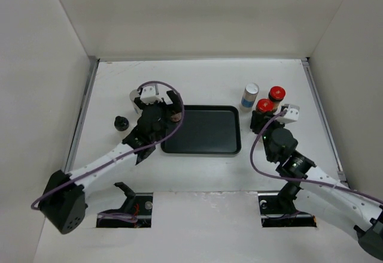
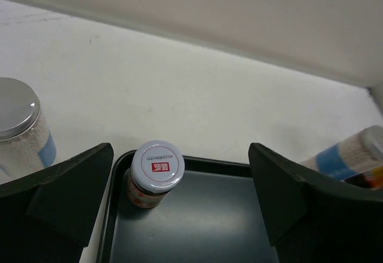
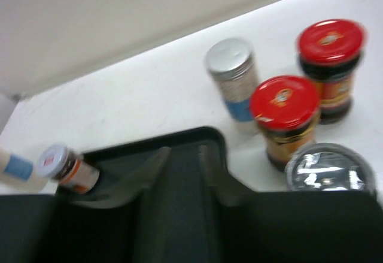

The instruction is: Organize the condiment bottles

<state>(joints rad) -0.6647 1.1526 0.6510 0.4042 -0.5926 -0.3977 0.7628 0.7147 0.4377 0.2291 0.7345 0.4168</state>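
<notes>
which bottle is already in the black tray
The small grey-lidded bottle with red print on its cap, standing in the flat black tray's far left corner. The red-capped jars and silver-topped cylinders stand outside it.

Silver-topped shaker (image 2: 18, 125): cut by left edge.
Blue-labelled shaker (image 2: 344, 158): half behind a finger (image 2: 287, 197) of the left end effector (image 2: 181, 158).
Grey-lidded jar (image 3: 329, 168): base hidden behind right end effector (image 3: 184, 151).
Right wrist view: blurred throughout.
</notes>
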